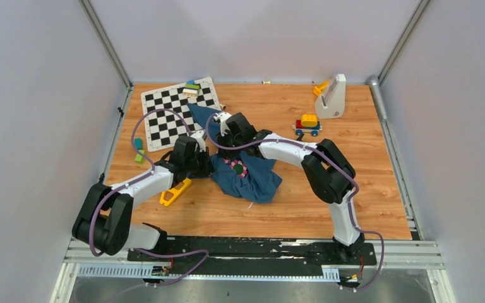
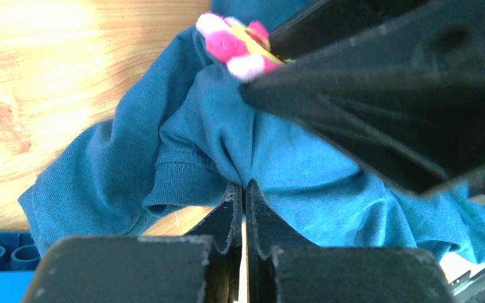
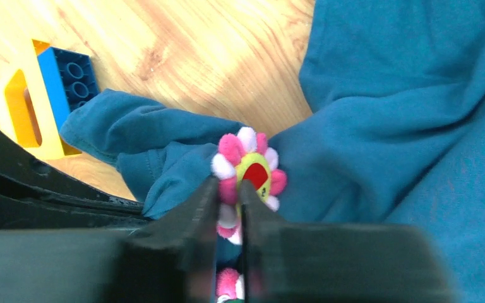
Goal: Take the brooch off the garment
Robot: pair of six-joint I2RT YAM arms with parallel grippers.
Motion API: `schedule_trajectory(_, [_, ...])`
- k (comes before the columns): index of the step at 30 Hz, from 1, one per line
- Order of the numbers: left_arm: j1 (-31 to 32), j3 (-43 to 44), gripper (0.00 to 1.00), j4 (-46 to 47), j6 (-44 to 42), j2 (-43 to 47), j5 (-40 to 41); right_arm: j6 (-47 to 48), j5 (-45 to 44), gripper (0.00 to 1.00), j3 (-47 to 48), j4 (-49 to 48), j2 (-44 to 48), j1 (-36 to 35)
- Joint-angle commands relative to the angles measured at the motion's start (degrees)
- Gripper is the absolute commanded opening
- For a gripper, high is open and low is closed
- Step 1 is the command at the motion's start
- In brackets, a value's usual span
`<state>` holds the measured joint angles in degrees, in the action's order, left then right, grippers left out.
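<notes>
Garment [image 2: 183, 145] pinched tight in left claw [image 2: 244, 192]; right claw [image 3: 228, 192] closed on brooch [image 3: 252, 167] petals; blue-yellow block [image 3: 69, 79] beside.

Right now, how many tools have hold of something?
2. The left tool pinches a fold of the blue garment; the right tool is closed on the lower petals of the pink-and-white flower brooch.

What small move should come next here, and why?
Probably draw the right gripper gently away from the garment: its jaws appear closed on the brooch, while the left gripper pinches a fold of the cloth, anchoring it.
</notes>
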<state>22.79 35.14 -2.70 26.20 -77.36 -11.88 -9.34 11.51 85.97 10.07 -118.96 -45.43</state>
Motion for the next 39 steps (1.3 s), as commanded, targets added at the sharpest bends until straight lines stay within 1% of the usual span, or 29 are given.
schedule_trajectory(1, [-0.20,-0.72,0.00,2.02,-1.48,2.66,0.88,-0.64,-3.26,0.01,2.86,-0.52,0.89,0.41])
schedule_trajectory(5, [-0.20,-1.21,0.00,1.95,-1.49,4.03,1.82,-2.21,-2.43,0.00,-1.04,-0.05,6.83,0.50])
schedule_trajectory(9, [-0.15,-1.89,0.00,2.34,-1.52,5.68,2.28,-3.42,2.51,0.00,-4.33,0.83,12.96,0.96])
schedule_trajectory(12, [-0.20,-2.08,0.00,2.39,-1.47,5.84,2.25,-4.37,3.02,0.00,-4.86,4.19,15.41,1.51])
schedule_trajectory(20, [-0.20,-1.63,0.00,2.66,-1.58,4.16,1.07,-6.59,8.02,0.00,-7.40,5.97,20.25,3.18])
schedule_trajectory(23, [-0.15,-1.30,0.00,2.95,-1.98,3.90,0.94,-8.39,10.01,0.01,-6.72,7.65,21.11,3.77])
schedule_trajectory(24, [-0.19,-1.36,0.00,2.96,-2.00,4.07,0.91,-8.79,11.00,0.03,-6.17,8.61,21.04,3.96])
schedule_trajectory(25, [-0.19,-1.42,0.00,2.96,-2.06,4.39,0.90,-9.18,11.98,0.09,-5.64,9.69,20.98,4.22])
schedule_trajectory(27, [-0.20,-1.73,0.00,2.96,-2.06,5.15,0.99,-9.33,12.89,0.52,-5.02,11.33,20.70,4.51])
schedule_trajectory(28, [-0.20,-1.91,0.00,2.96,-2.00,5.40,1.12,-9.25,11.95,0.67,-5.70,11.42,20.88,4.60])
schedule_trajectory(29, [-0.20,-2.00,0.00,2.96,-1.76,5.82,1.94,-9.02,10.89,0.71,-6.67,11.15,21.11,4.69])
schedule_trajectory(30, [-0.20,-2.00,0.00,1.34,-1.41,6.00,2.91,-8.44,9.69,0.71,-7.30,10.99,21.16,4.73])
schedule_trajectory(33, [-0.24,-1.88,0.00,-2.06,1.20,7.14,10.54,-9.13,8.68,0.66,-8.47,11.55,20.86,4.91])
schedule_trajectory(35, [-0.23,-2.11,0.00,-3.20,1.83,7.94,11.60,-9.92,9.73,0.62,-8.75,11.55,20.37,4.91])
schedule_trajectory(37, [-0.26,-2.66,0.00,-2.22,2.14,8.49,11.04,-10.44,10.91,0.58,-8.33,11.32,19.43,4.91])
schedule_trajectory(39, [-0.28,-2.73,0.00,-1.39,2.03,8.24,9.41,-10.74,11.13,0.58,-7.09,11.10,17.78,4.94])
